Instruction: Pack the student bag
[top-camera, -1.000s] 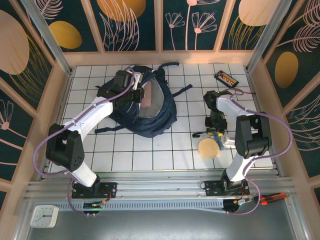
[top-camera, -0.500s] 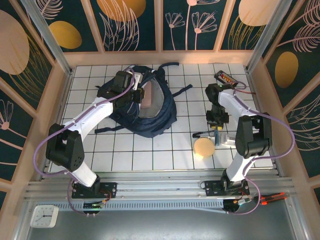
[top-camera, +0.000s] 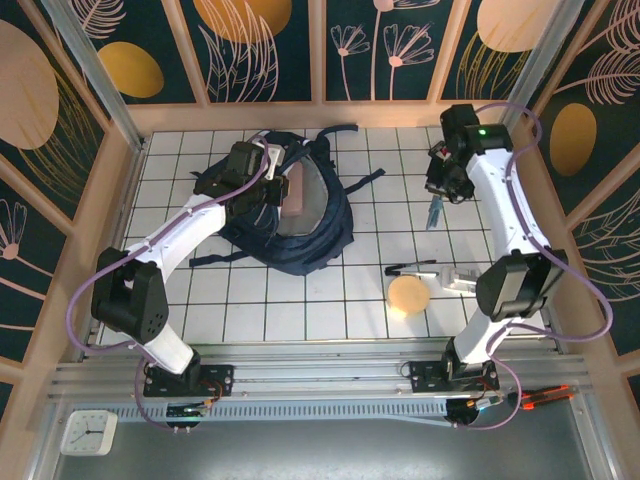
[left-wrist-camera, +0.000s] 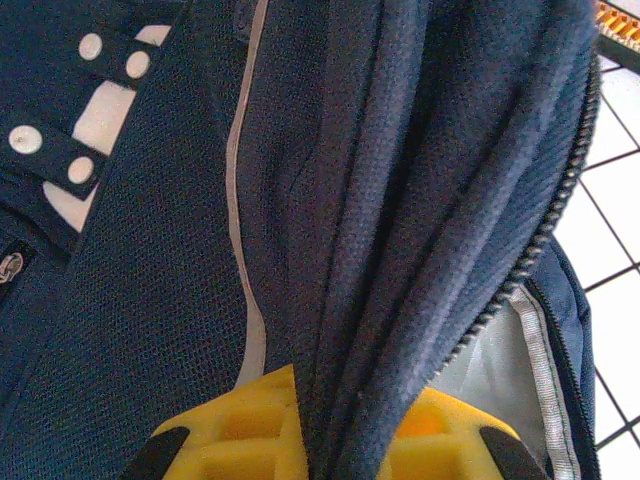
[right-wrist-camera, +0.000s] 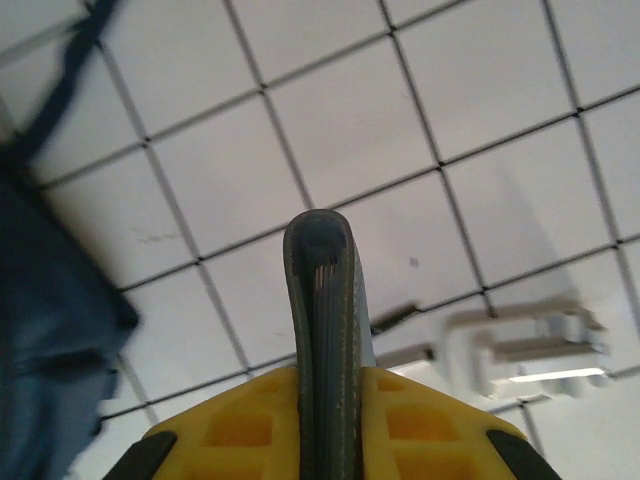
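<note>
As left jaws clamp a flap of the one student bag (top-camera: 325, 245) — right jaws tight on one slim book (right-wrist-camera: 325, 300).

We find bare tiles (top-camera: 375, 235) between the bag (top-camera: 310, 245) and the right arm (top-camera: 505, 205), a lane running front to back. A strap (top-camera: 362, 181) juts into its far end. At the near right, a tan disc (top-camera: 408, 296), a pen (top-camera: 410, 268) and a white piece (top-camera: 460, 281) crowd together. The left arm (top-camera: 190, 235) bars the bag's left side; its mouth gapes upward. Wooden walls (top-camera: 320, 115) shut three sides.
</note>
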